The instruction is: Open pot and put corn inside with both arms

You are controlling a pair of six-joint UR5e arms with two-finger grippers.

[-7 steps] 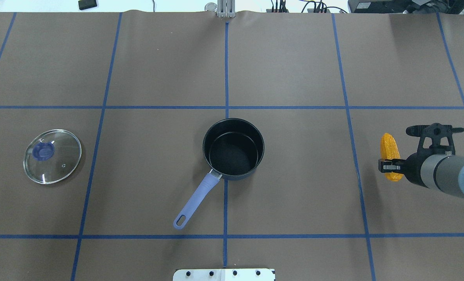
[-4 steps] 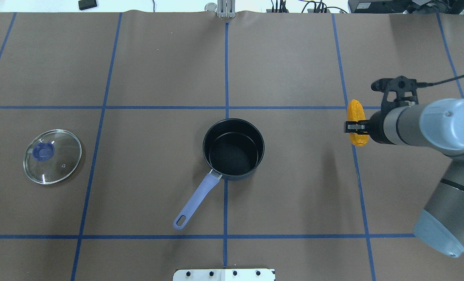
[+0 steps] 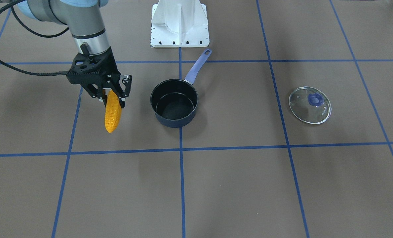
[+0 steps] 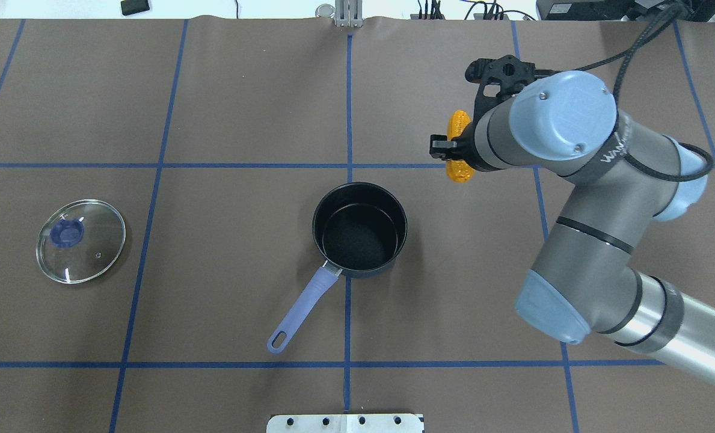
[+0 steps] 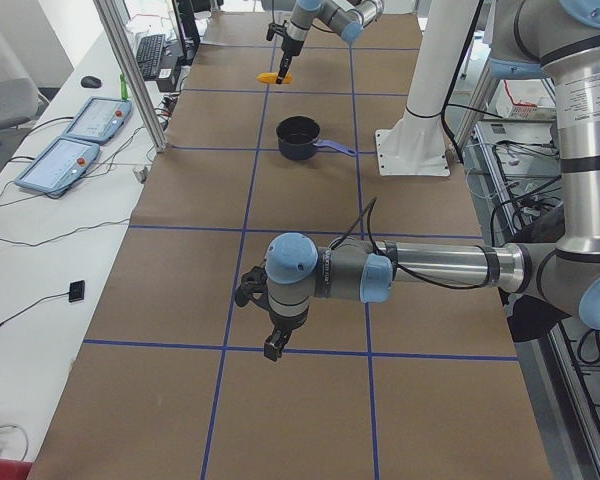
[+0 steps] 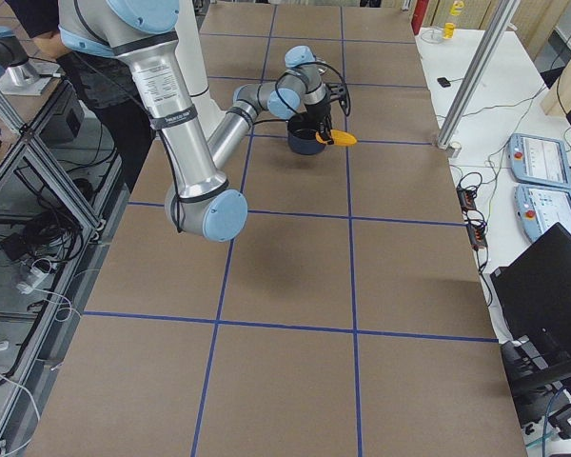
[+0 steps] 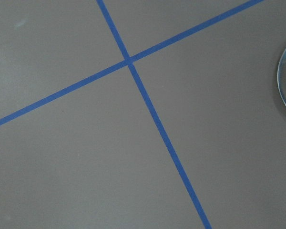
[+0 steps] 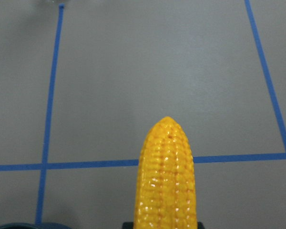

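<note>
Orange-yellow, the corn (image 3: pixel 112 114) hangs in the front-facing view from the right claw (image 3: pixel 111 99), whose jaws are clamped across its upper part. Its tapered tip points away from the robot's base (image 3: pixel 179 23), nearly level. The corn is in the air beside the pot (image 3: pixel 175 123), on the pot's right by the robot's reckoning, not over the opening. The glass lid (image 3: pixel 310 105) lies flat, well off on the pot's other side.

From overhead, the corn is right of the pot and somewhat beyond it, with its long axis running roughly away from the robot. I judge the coming move to be a short carry leftward and back until the tip is over the rim.

In the left side view the left claw (image 5: pixel 275 345) hovers far from the pot, and I cannot tell whether it is open or closed. The right arm is much the nearer.

The right wrist view shows the cob lengthwise, with the pot's rim at the lower left corner.
</note>
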